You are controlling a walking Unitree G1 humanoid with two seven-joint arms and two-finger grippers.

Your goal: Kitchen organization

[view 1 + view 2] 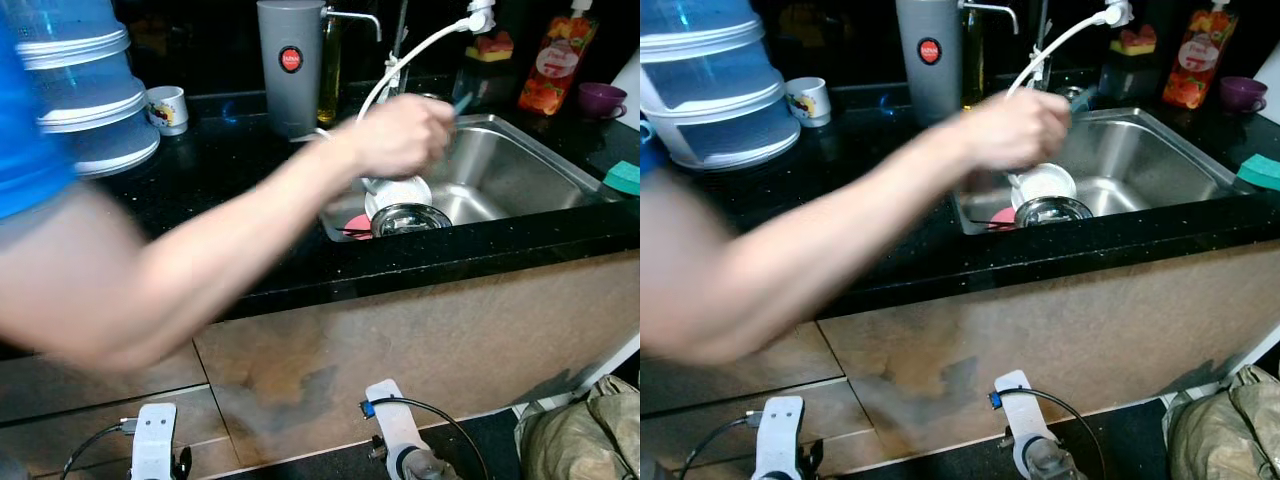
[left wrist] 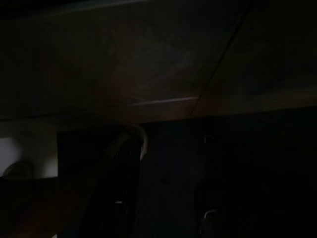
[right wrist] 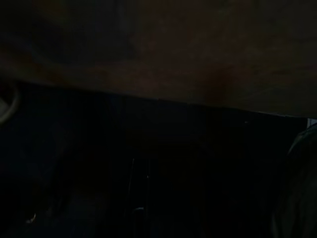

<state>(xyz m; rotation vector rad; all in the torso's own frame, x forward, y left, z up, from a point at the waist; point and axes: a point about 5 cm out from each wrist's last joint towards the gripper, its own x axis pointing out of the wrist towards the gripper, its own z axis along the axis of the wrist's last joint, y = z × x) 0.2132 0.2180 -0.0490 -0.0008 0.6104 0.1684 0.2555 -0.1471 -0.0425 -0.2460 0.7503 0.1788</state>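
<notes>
A steel sink (image 1: 530, 160) is set in the black counter (image 1: 240, 160). At its near left corner lie a white bowl (image 1: 400, 192), a steel bowl (image 1: 410, 219) and a pink dish (image 1: 356, 225). A person's bare arm (image 1: 200, 260) reaches across from the left. Its hand (image 1: 400, 135) hovers over the bowls, holding a thin teal-handled item (image 1: 462, 102). A white hose tap (image 1: 420, 42) arches above the sink. My left arm (image 1: 153, 440) and right arm (image 1: 398, 428) hang idle low before the cabinet front. Both wrist views are very dark.
Stacked blue-and-white containers (image 1: 85, 90) and a mug (image 1: 167, 108) stand at the back left. A grey canister (image 1: 290, 65) and an oil bottle (image 1: 329, 70) are behind the sink. At the right are an orange bottle (image 1: 556, 62), a purple cup (image 1: 600, 98), a teal sponge (image 1: 625, 177) and a floor bag (image 1: 580, 435).
</notes>
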